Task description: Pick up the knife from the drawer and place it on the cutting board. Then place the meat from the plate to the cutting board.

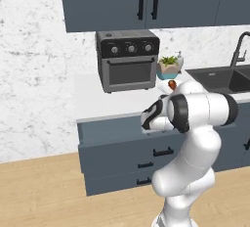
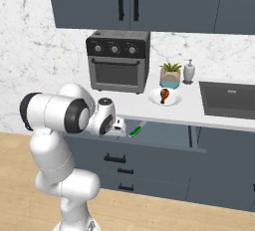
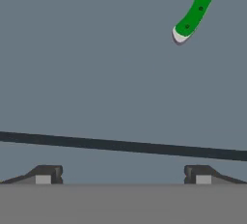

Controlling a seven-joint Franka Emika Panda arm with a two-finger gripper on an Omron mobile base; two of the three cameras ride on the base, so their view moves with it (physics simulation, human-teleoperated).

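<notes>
The knife [image 3: 195, 13] with its green handle lies flat on the floor of the open slate-blue drawer [image 2: 167, 134], toward the upper right of the hand view. It also shows as a green streak, the knife [image 2: 137, 129], just right of my gripper [image 2: 119, 125]. My gripper [image 3: 123, 175] hangs open over the drawer's near edge, with nothing between its fingertips [image 3: 46, 175]. The meat [image 2: 164, 94] rests on the white plate [image 2: 172, 100] on the counter behind the drawer. The cutting board is out of view.
A toaster oven [image 2: 118, 60] stands at the back of the counter. A potted plant [image 2: 170, 75] and a soap dispenser [image 2: 189, 70] stand beside the plate. A dark sink [image 2: 229, 100] lies to the right. Closed drawers [image 1: 146, 165] sit below the open one.
</notes>
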